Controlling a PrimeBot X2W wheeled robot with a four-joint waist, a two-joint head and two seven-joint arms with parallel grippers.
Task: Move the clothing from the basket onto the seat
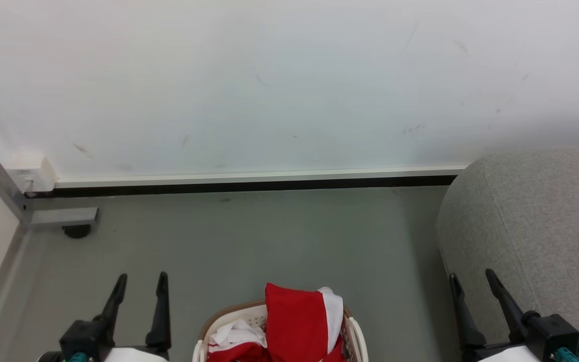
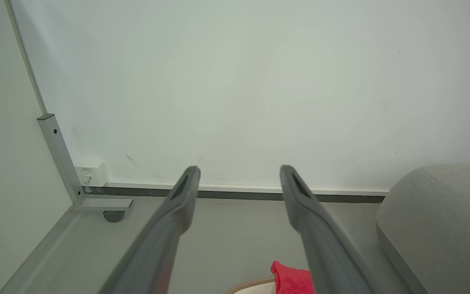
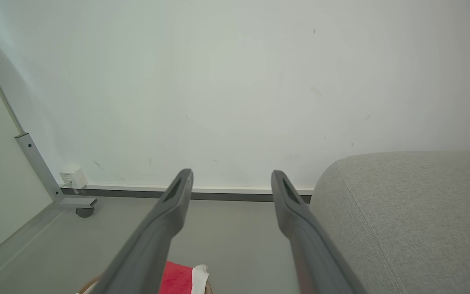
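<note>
Red and white clothing (image 1: 294,322) is heaped in the white basket (image 1: 229,317) with a brown rim at the bottom centre of the head view. A corner of the clothing (image 2: 292,277) pokes up in the left wrist view, and clothing (image 3: 182,277) also peeks at the bottom of the right wrist view. The light-grey seat (image 1: 536,226) stands at the right. My left gripper (image 1: 139,281) stands open to the left of the basket, empty. My right gripper (image 1: 470,279) is open in front of the seat's edge, empty.
A white wall (image 1: 289,85) with a dark baseboard (image 1: 249,186) runs across ahead. A grey metal frame post with a caster (image 1: 76,230) and a small white box (image 1: 30,173) sit in the left corner. Grey floor (image 1: 269,241) lies between basket and wall.
</note>
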